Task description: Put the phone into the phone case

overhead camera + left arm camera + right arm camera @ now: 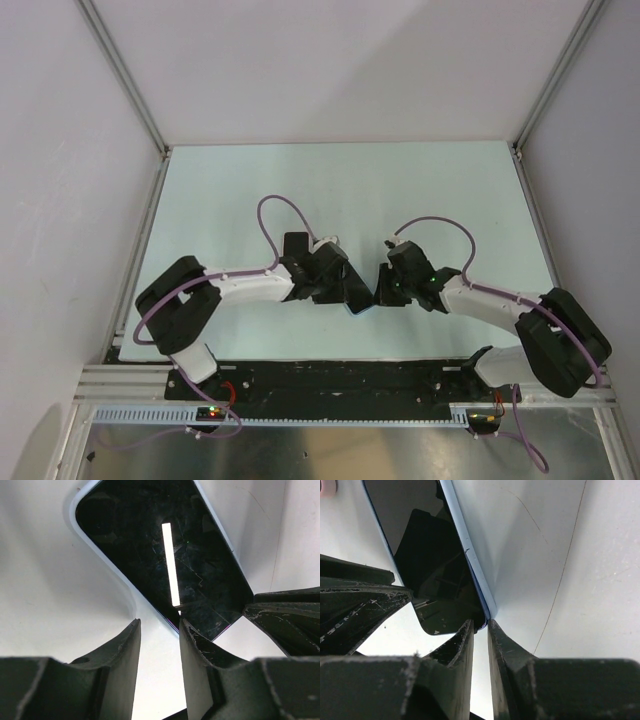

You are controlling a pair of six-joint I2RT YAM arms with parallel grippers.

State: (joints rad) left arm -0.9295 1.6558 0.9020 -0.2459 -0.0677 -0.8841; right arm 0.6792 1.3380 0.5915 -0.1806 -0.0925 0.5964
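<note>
The phone (165,545) lies screen up on the table and sits in a pale blue phone case (107,565). In the top view both grippers cover it, and only a bit of the case (361,310) shows. My left gripper (159,622) is open, with its right finger at the phone's lower edge and its left finger over bare table. My right gripper (480,624) is nearly shut at a corner of the phone (420,545). One finger is over the screen, the other outside the case wall (465,545). The grippers face each other across a gap in the top view, left (352,295) and right (380,292).
The pale green table (330,190) is walled in by white panels and metal frame posts. Purple cables (280,205) loop above both wrists. The right arm's fingers (290,620) crowd the left wrist view. A small pink thing (327,487) shows at the right wrist view's corner.
</note>
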